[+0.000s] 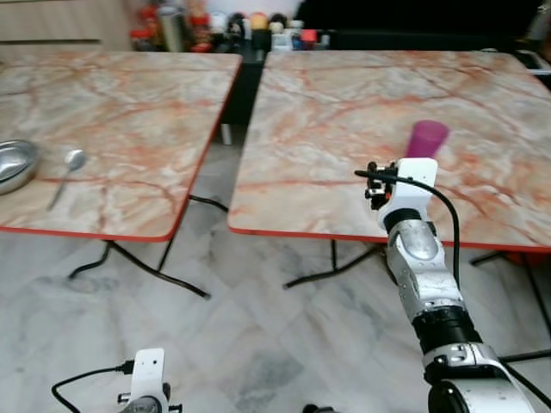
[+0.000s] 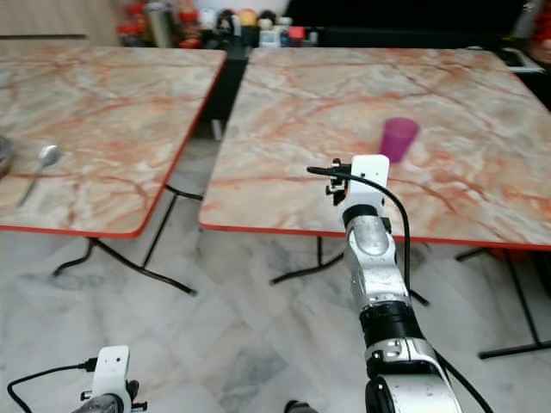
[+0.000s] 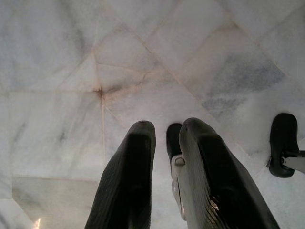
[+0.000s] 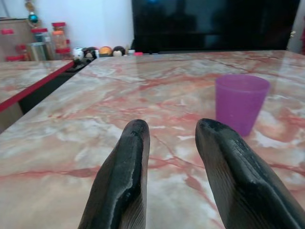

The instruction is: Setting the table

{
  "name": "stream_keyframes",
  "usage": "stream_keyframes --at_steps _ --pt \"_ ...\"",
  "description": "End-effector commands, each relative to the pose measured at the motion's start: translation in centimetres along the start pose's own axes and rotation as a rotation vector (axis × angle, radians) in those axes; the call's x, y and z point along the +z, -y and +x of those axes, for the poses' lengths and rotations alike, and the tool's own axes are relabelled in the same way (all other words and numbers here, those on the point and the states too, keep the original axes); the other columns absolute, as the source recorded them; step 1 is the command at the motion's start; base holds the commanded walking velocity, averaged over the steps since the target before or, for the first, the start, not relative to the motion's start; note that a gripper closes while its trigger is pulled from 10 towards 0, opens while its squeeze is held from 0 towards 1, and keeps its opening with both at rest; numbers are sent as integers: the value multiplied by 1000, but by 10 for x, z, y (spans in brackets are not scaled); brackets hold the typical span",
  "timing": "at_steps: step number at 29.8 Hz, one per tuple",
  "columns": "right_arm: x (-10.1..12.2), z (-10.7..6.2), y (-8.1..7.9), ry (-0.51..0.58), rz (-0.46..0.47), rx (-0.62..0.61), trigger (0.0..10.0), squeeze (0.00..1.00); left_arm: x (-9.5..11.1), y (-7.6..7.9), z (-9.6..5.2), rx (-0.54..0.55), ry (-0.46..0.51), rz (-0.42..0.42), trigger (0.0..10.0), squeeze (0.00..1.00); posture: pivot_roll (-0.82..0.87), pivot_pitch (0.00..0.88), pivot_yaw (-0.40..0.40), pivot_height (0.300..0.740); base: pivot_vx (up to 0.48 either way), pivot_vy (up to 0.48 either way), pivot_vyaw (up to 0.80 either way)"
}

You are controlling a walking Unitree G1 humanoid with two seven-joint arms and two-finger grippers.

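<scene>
Purple plastic cup [image 2: 399, 138]: upright, mouth open, translucent, tapering toward the base; stands on the right-hand marble-patterned tabletop [image 2: 293, 112], toward 1 o'clock from the head camera, well in from the near red edge. Metal spoon [image 1: 68, 171]: lies flat on the left-hand tabletop [image 1: 129, 103], around 10 o'clock, bowl at the far end, handle pointing back toward the near edge. Steel bowl [image 1: 15, 163]: shiny, upright, just beside the spoon on its outer side, not touching it, cut off by the frame edge.
</scene>
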State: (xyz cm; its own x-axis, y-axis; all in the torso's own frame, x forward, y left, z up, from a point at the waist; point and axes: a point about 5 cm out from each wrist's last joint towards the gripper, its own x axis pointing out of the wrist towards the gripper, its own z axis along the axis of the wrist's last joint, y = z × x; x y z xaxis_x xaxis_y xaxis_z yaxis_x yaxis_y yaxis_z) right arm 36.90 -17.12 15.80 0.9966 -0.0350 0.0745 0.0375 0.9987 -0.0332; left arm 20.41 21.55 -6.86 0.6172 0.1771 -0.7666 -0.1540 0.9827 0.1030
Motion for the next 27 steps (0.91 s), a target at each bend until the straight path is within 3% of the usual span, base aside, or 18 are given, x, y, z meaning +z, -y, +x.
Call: stream_keyframes --at_steps 1,9,13,27 --pt "1 1 -2 2 2 2 10000 0 -6 -4 -1 15 -31 -9 10000 0 -2 158 20 740 277 0 0" --pt "4 2 -4 4 12 7 10000 0 -6 -4 -1 16 -30 -8 10000 0 -3 157 20 740 403 0 0" --pt "1 3 -3 -9 8 4 10000 0 -6 -4 -1 15 -31 -9 10000 0 1 155 18 740 480 0 -628" --pt "0 3 -5 -20 0 -4 10000 0 -6 -4 -1 16 -30 -10 10000 0 4 153 19 740 433 0 0"
